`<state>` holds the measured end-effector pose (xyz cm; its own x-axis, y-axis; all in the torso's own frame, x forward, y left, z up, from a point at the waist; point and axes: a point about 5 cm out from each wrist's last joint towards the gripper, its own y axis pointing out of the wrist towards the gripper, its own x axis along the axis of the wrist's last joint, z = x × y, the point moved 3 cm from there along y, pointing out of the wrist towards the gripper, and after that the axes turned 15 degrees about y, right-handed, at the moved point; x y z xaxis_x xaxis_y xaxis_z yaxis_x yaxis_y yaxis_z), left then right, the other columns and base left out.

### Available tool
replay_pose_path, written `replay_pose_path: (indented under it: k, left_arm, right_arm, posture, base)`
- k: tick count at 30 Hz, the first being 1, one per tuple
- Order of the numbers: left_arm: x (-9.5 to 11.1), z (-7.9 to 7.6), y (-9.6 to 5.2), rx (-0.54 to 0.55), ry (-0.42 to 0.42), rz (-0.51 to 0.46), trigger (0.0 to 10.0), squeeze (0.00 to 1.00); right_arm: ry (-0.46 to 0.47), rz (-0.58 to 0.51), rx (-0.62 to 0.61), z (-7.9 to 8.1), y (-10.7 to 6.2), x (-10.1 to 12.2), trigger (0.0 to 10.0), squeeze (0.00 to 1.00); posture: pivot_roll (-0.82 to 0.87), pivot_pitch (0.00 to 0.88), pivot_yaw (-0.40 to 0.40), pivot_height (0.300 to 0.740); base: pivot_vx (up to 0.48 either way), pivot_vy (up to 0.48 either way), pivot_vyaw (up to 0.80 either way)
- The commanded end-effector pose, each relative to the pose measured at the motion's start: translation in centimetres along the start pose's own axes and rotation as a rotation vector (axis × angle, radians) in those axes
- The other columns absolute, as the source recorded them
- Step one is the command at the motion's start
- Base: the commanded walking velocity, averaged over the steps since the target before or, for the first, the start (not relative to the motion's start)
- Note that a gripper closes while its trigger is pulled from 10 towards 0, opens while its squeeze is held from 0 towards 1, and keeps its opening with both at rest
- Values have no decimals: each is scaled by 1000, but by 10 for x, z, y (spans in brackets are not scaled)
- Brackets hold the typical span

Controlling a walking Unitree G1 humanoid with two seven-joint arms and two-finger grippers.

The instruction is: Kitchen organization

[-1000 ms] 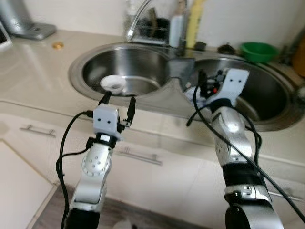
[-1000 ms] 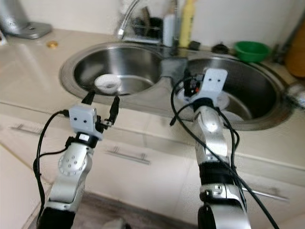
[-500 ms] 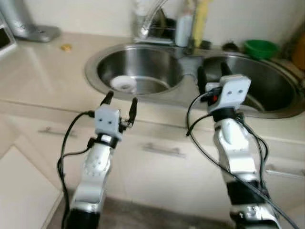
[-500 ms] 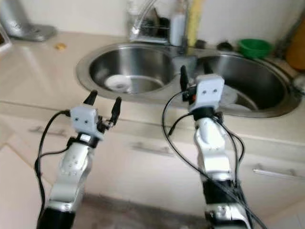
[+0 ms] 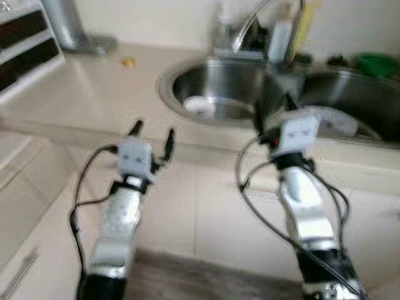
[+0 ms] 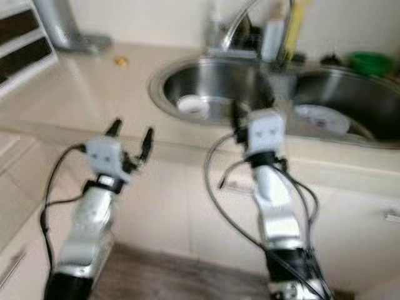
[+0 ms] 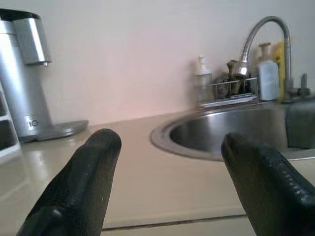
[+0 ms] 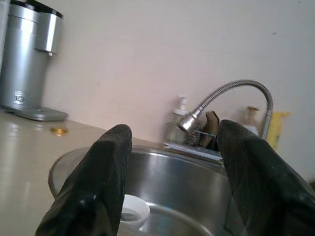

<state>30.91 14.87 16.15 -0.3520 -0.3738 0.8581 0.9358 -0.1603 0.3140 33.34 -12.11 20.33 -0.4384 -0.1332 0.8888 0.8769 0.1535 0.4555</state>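
Observation:
My left gripper point(image 5: 152, 130) is open and holds nothing; it hangs in front of the counter edge, left of the double steel sink point(image 5: 172, 80). My right gripper point(image 5: 273, 107) is open too, with nothing between its fingers, raised at the sink's front rim between the two basins. A small white round dish point(image 5: 200, 106) lies in the left basin, also in the right wrist view point(image 8: 132, 210). In the right basin lies a white plate point(image 5: 334, 120). The head views are blurred.
A curved faucet point(image 5: 250, 28) and bottles on a rack stand behind the sink. A green bowl point(image 5: 377, 64) sits at the back right, a silver appliance point(image 5: 69, 25) at the back left, a small yellow thing point(image 5: 128, 62) on the counter. Cabinet fronts point(image 5: 206, 212) lie below.
The whole picture has slid right and away, so the camera moved back and leftwards. My right gripper has come back from over the sink to the counter's front edge, still open.

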Motion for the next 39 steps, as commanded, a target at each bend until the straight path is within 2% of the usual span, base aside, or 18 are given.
replay_pose_path:
  k: [1, 6, 19, 25, 33, 39]
  left_arm:
    - [7, -10, 4, -29, -6, -29, 10000, 0]
    - [6, -11, 4, -34, -5, -29, 10000, 0]
    - [5, -13, 4, -48, 14, -21, 10000, 0]
    - [7, -13, 4, -45, 12, -31, 10000, 0]
    - [7, -13, 4, -37, -7, -28, 10000, 0]
    - [7, -14, 4, -40, -7, -30, 10000, 0]
  right_arm:
    - [-20, -1, -56, -17, -2, 3, 10000, 0]
    - [-17, -2, -69, -20, -6, 3, 10000, 0]
    - [-8, -2, -70, -17, -7, 3, 10000, 0]
    - [-8, 0, -70, -17, -6, 2, 10000, 0]
    - [-7, 2, -75, -17, -7, 1, 10000, 0]
    - [-7, 3, -73, -17, -6, 1, 10000, 0]
  posture:
    - [-23, 0, -15, 740]
    - [-26, 0, -15, 740]
    - [-26, 0, -14, 740]
    - [-26, 0, -20, 740]
    - [-27, 0, -21, 740]
    - [-28, 0, -22, 740]
  base:
    - [0, 0, -800]
    - [0, 0, -800]
    - [0, 0, -800]
    - [0, -451, -800]
    - [0, 0, -800]
    - [0, 390, -800]
